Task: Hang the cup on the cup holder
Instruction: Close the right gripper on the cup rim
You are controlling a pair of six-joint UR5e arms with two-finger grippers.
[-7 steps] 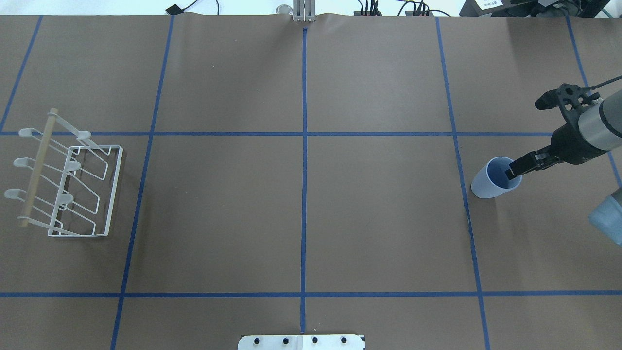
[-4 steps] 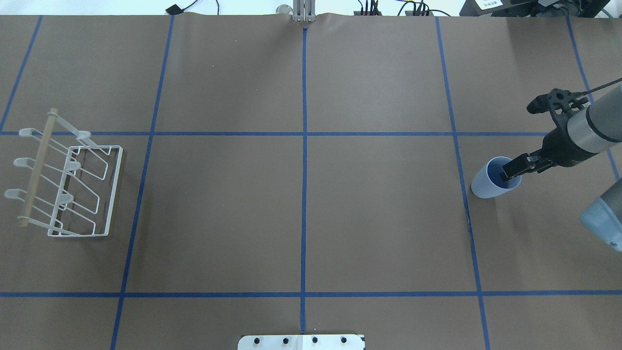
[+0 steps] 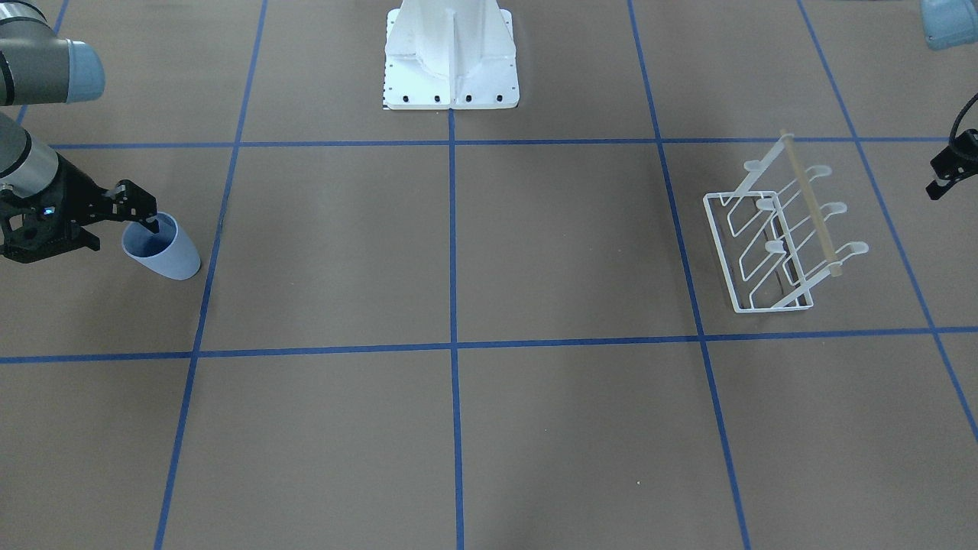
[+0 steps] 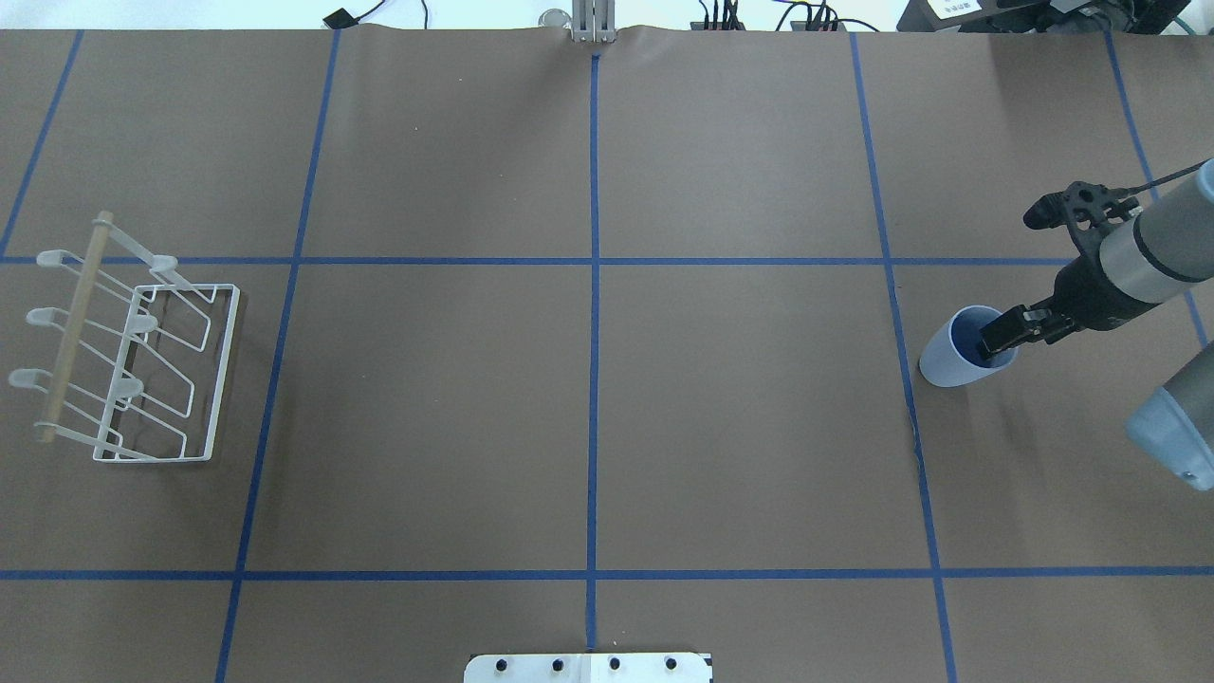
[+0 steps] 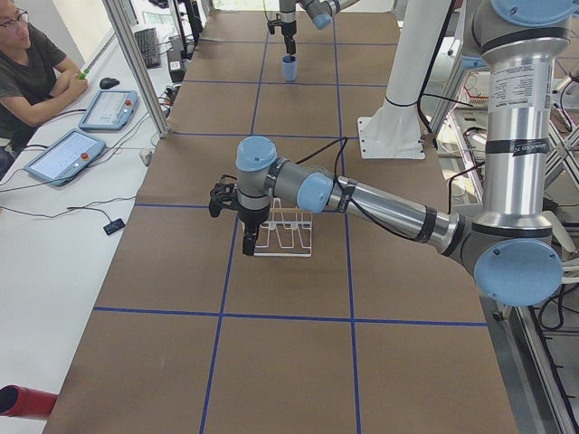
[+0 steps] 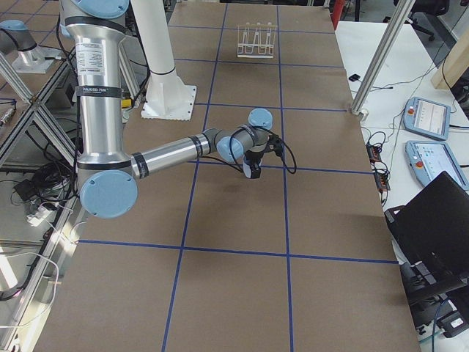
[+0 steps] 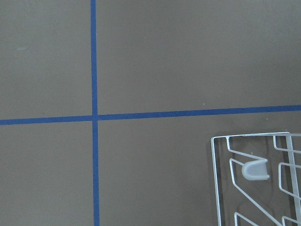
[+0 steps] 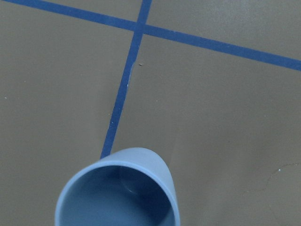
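The cup [image 4: 939,365] stands upright at three o'clock on the desk [image 4: 427,427] in the overhead view, unhung. My right claw [image 4: 991,341] straddles its rim, one finger inside; whether it grips yet I cannot tell. The cup holder [image 4: 73,327] sits well apart at nine o'clock; lifting, carrying and hanging remain.

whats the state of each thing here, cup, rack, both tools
cup: upright on the table, mouth up, empty, not hung on anything
cup holder: standing on its base frame, every prong bare
right tool: at the cup's rim with a finger reaching into the mouth; cannot tell whether it is clamped
left tool: in the air beside the cup holder, holding nothing that shows; open or shut cannot be told
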